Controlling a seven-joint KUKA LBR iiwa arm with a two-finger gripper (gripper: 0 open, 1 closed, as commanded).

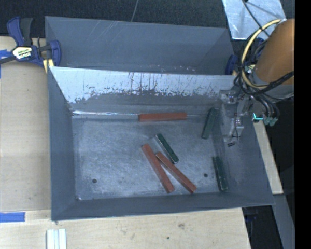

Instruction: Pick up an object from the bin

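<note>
My gripper (233,133) hangs over the right side of the bin, close to the right wall. Just to its left, a short dark green stick (208,123) lies near the back right corner, apart from the gripper. Below the gripper, a second dark green stick (219,174) lies along the right wall near the front. Nothing shows in the gripper's grasp.
In the middle of the floor lie two red-brown sticks (157,167) (176,173) side by side, with a third dark green stick (167,148) at their upper end. Another red-brown stick (163,116) lies along the back wall. The arm with its orange cover and cables enters from the right.
</note>
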